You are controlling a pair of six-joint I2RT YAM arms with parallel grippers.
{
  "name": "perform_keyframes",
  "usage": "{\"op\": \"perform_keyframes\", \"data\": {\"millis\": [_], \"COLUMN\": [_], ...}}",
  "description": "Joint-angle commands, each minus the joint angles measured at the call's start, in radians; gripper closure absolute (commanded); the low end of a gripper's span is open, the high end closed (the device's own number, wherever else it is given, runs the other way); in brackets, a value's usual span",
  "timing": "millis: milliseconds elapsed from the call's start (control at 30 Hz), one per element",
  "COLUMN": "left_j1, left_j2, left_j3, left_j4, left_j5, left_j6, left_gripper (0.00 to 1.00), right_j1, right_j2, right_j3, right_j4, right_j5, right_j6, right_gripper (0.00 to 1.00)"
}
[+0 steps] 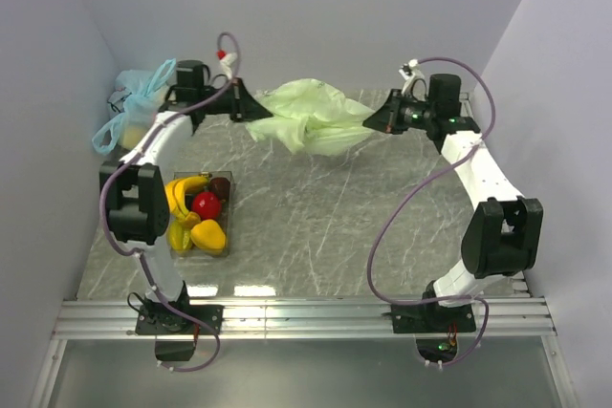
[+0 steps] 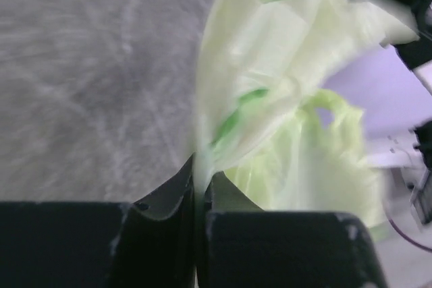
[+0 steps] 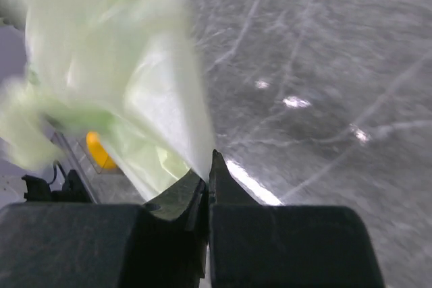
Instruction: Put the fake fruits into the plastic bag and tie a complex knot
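The plastic bag, pale green and crinkled, hangs stretched between my two grippers over the far middle of the table. My left gripper is shut on its left end, and in the left wrist view the bag's film runs down into the closed jaws. My right gripper is shut on its right end, with the bag pinched at the fingertips. The fake fruits lie in a clear tray at the left: banana bunch, red apple, yellow lumpy fruit, a dark piece.
A light blue knotted bag sits in the far left corner behind the left arm. White walls close in the table on the left, back and right. The grey marbled tabletop lies between the tray and the right arm.
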Motion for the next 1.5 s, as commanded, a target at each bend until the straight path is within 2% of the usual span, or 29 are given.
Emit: {"op": "perform_keyframes", "data": {"millis": [0, 33, 100, 200, 233, 300, 333, 400, 433, 467, 733, 833, 900, 967, 1000, 1133, 1200, 1233, 1367, 1467], "left_j1": [0.099, 0.101, 0.096, 0.095, 0.095, 0.095, 0.093, 0.093, 0.093, 0.093, 0.064, -0.021, -0.121, -0.21, -0.236, -0.321, -0.348, -0.359, -0.384, -0.388], "left_j2": [-0.095, -0.094, -0.088, -0.1, -0.108, -0.144, -0.157, -0.195, -0.206, -0.216, -0.35, -0.405, -0.443, -0.463, -0.47, -0.416, -0.357, -0.335, -0.226, -0.183], "left_j3": [-0.004, 0.002, 0.011, 0.005, 0.002, -0.006, -0.009, -0.018, -0.018, -0.015, -0.027, -0.064, -0.121, -0.206, -0.236, -0.316, -0.322, -0.322, -0.303, -0.273], "left_j4": [-0.137, -0.221, -0.281, -0.346, -0.355, -0.383, -0.392, -0.416, -0.424, -0.436, -0.484, -0.531, -0.544, -0.495, -0.466, -0.335, -0.265, -0.24, -0.159, -0.182], "left_j5": [-0.104, -0.119, -0.159, -0.193, -0.205, -0.217, -0.239, -0.265, -0.292, -0.3, -0.404, -0.463, -0.524, -0.565, -0.629, -0.745, -0.786, -0.867, -0.992, -0.974], "left_j6": [0.187, 0.225, 0.319, 0.373, 0.391, 0.451, 0.472, 0.529, 0.531, 0.601, 0.756, 0.863, 0.939, 0.968, 0.966, 0.962, 0.948, 0.937, 0.931, 0.962], "left_gripper": [0.91, 0.89, 0.82, 0.64, 0.56, 0.48, 0.29, 0.26, 0.08, 0.01, 0.01, 0.01, 0.01, 0.01, 0.01, 0.01, 0.01, 0.01, 0.01, 0.03], "right_j1": [-0.071, -0.073, -0.071, -0.058, -0.055, -0.039, -0.033, -0.021, -0.019, -0.016, -0.002, 0.002, 0.002, 0.004, 0.004, 0.004, 0.002, 0.002, 0.005, 0.002], "right_j2": [-0.041, -0.048, -0.065, -0.079, -0.085, -0.091, -0.088, -0.082, -0.073, -0.072, -0.07, -0.055, -0.035, -0.021, -0.006, 0.034, 0.048, 0.051, 0.066, 0.099], "right_j3": [0.049, 0.04, -0.006, -0.047, -0.052, -0.054, -0.052, -0.052, -0.051, -0.052, -0.086, -0.089, -0.089, -0.081, -0.078, -0.042, -0.019, -0.014, 0.018, 0.061], "right_j4": [-0.164, -0.173, -0.147, -0.081, -0.071, -0.07, -0.081, -0.104, -0.11, -0.116, -0.124, -0.123, -0.121, -0.126, -0.13, -0.185, -0.225, -0.239, -0.317, -0.38], "right_j5": [-0.035, -0.043, -0.053, -0.057, -0.06, -0.043, -0.032, -0.014, -0.011, -0.011, 0.009, 0.015, 0.011, 0.003, 0.0, -0.026, -0.046, -0.05, -0.075, -0.096], "right_j6": [-0.069, -0.067, -0.019, 0.066, 0.077, 0.062, 0.048, 0.02, 0.019, 0.017, 0.022, 0.031, 0.04, 0.045, 0.043, 0.017, -0.01, -0.02, -0.099, -0.148], "right_gripper": [1.0, 1.0, 1.0, 1.0, 1.0, 1.0, 1.0, 1.0, 1.0, 1.0, 1.0, 1.0, 1.0, 1.0, 1.0, 1.0, 1.0, 1.0, 1.0, 1.0]}}
